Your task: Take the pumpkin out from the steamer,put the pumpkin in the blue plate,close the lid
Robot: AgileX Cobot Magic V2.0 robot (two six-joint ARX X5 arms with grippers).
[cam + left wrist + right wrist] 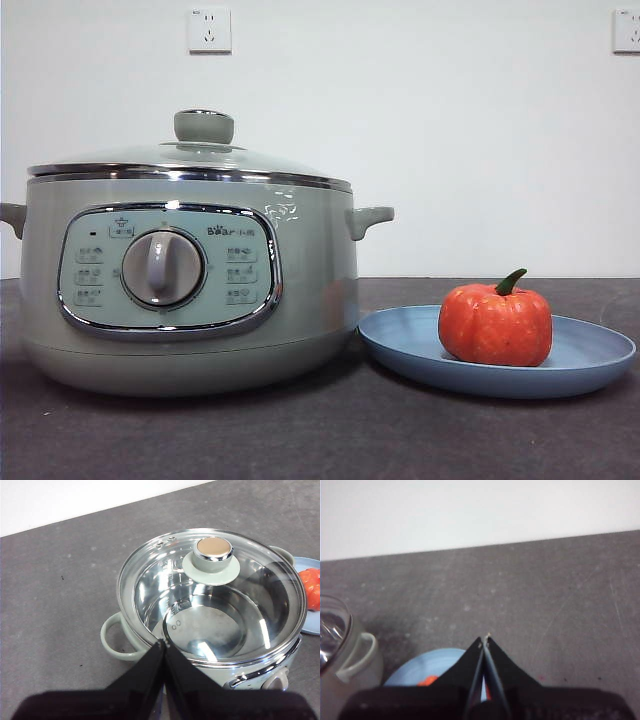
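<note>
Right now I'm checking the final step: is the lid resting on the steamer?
Touching. The front view shows the lid seated flat on the steamer, chrome rim against chrome rim, with no gap.

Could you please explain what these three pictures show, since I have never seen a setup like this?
This is a two-armed robot at a dark table. One picture looks level across the table; the other two come from cameras on each wrist. On the table stands a pale green steamer with its glass lid on. Beside it, a blue plate carries a small orange pumpkin. The left gripper is held back in front of the steamer, the right gripper in front of the plate. Both pairs of black fingers are shut, and neither holds anything.
</note>
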